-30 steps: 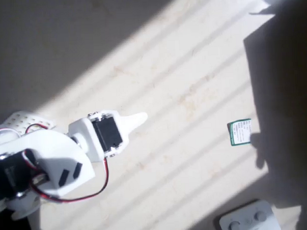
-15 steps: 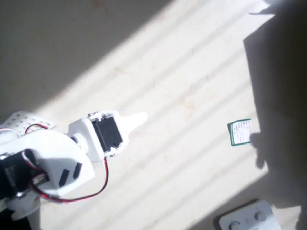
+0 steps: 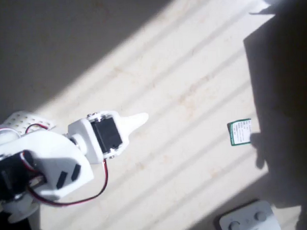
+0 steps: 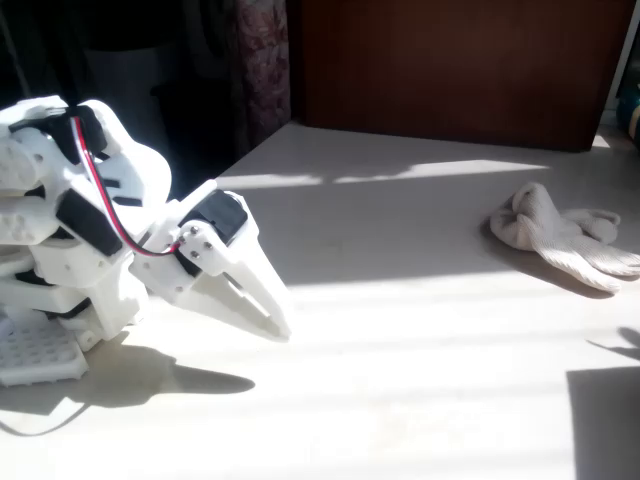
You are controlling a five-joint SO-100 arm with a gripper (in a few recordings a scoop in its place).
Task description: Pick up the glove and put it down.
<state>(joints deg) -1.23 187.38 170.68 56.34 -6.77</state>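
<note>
Gripper [image 4: 270, 310] jaws seen together, empty, well apart from glove [image 4: 560, 235]; limp knit could be snagged, dropped.

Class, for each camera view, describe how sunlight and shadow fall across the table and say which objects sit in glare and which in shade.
Overhead view: a bright diagonal sun band washes out the white two-finger gripper, while the white plastic device with round buttons lies in dark shadow. Fixed view: striped sunlight crosses the pale table, and the cream knitted glove is partly sunlit beside a shaded patch.
</note>
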